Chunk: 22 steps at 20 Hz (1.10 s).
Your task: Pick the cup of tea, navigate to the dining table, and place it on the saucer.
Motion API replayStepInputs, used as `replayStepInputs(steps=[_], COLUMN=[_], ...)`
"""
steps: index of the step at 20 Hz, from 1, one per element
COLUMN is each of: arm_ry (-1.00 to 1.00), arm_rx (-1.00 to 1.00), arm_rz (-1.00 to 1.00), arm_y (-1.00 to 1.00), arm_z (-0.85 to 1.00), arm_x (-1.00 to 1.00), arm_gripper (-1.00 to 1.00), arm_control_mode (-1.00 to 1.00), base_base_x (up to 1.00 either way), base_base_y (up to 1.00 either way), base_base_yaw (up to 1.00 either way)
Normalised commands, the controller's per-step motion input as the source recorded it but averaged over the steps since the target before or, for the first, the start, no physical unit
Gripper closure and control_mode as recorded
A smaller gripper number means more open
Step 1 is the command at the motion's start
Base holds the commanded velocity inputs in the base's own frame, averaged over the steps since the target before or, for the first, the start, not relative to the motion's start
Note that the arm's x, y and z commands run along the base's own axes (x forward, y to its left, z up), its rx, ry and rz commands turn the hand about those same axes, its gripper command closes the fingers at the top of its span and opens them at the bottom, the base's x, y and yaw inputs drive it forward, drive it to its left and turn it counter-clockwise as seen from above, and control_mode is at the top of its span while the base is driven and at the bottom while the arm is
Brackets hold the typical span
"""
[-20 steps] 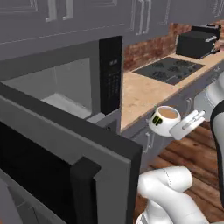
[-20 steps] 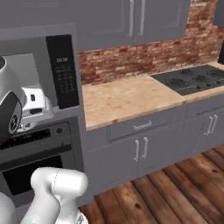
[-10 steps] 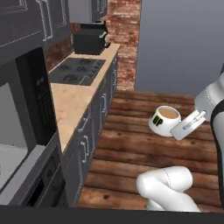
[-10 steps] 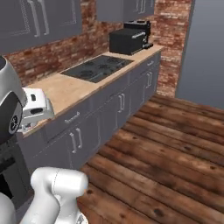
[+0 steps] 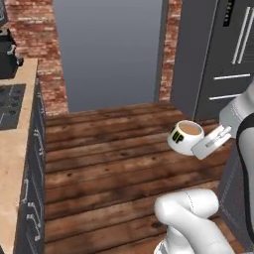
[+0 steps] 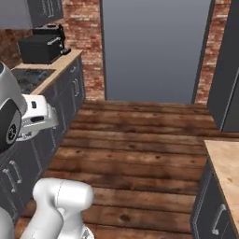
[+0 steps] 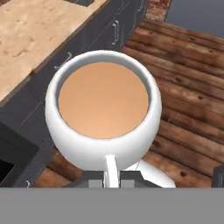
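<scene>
Gripper [image 5: 197, 147] clamped on the cup of tea [image 5: 184, 137] by its handle, cup held upright in the air over the wood plank floor [image 5: 109, 163], light brown liquid level inside. Black patch on the cup's side carries yellow lettering, too small to read. Black toaster [image 6: 41, 45] sits on the counter [image 6: 58, 65] at far left.
</scene>
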Motion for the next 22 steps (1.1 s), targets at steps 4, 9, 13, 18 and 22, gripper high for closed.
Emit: replayStepInputs(steps=[4, 9, 13, 18, 22], arm_ry=[0.00, 0.00, 0.00, 0.00, 0.00], arm_rx=[0.00, 0.00, 0.00, 0.00, 0.00], arm_rz=[0.00, 0.00, 0.00, 0.00, 0.00], arm_y=[0.00, 0.00, 0.00, 0.00, 0.00], arm_z=[0.00, 0.00, 0.00, 0.00, 0.00], arm_x=[0.00, 0.00, 0.00, 0.00, 0.00], arm_gripper=[1.00, 1.00, 1.00, 1.00, 1.00], arm_control_mode=[1.00, 1.00, 1.00, 1.00, 1.00], base_base_x=[0.62, 0.79, 0.80, 0.50, 0.33], base_base_y=[0.00, 0.00, 0.00, -0.01, -0.01], base_base_yaw=[-0.70, -0.65, -0.65, -0.71, -0.75])
